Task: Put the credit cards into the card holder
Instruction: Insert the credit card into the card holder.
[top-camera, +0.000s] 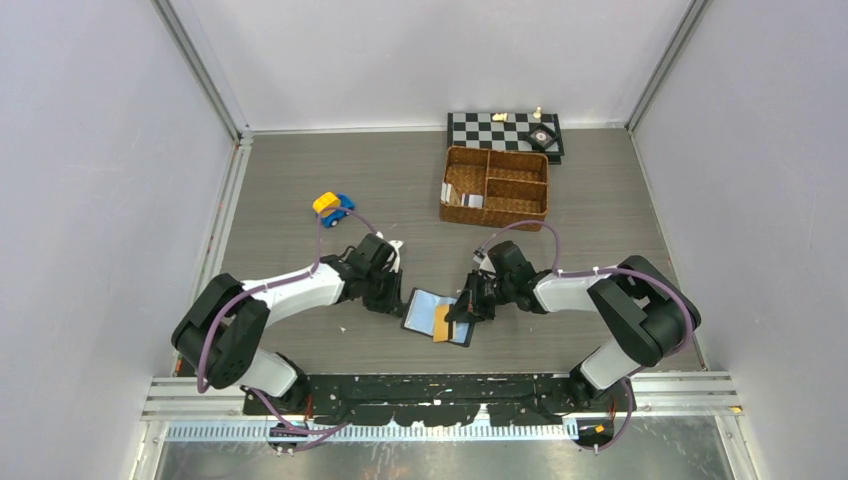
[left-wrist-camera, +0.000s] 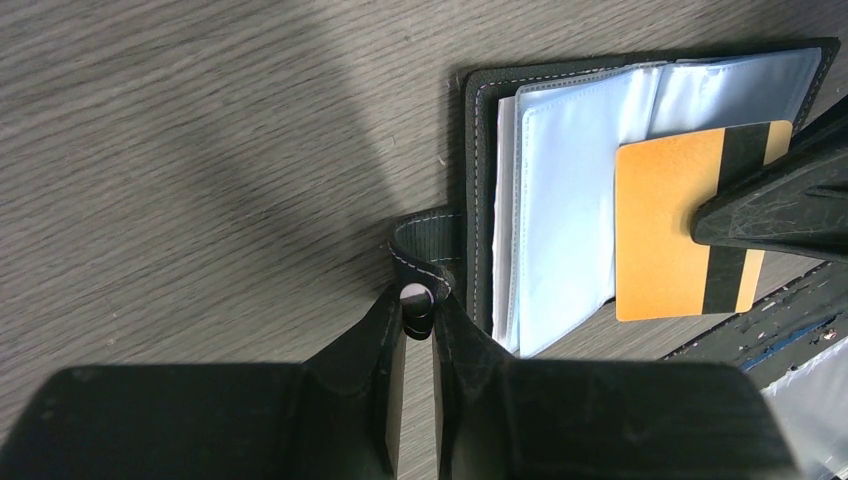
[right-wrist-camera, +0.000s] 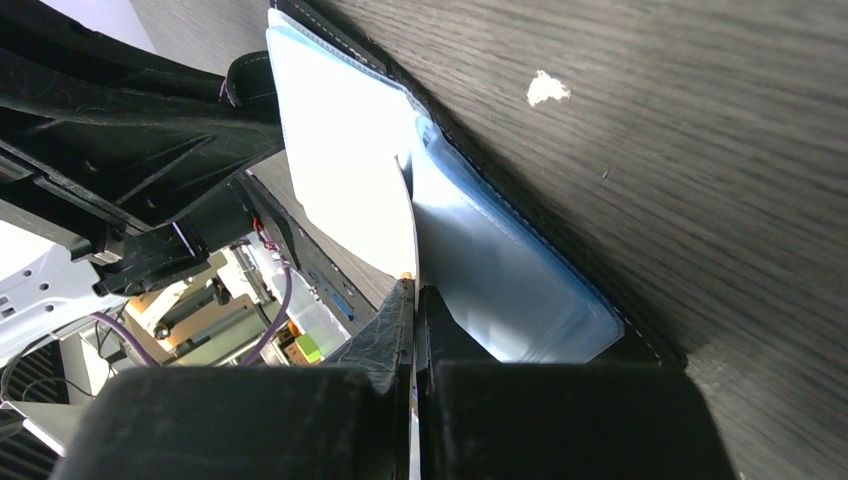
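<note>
Pinching tab with left gripper, card with right gripper, mid-insertion over wallet. Next: align edge with sleeve, slide in.

The left arm and right arm each have a white middle shell between bulky black joint housings. A purple cable loops loosely along each. The left claw and right claw are matte black, their wedge-shaped fingers rough-grained and tapering to blunt tips.
</note>
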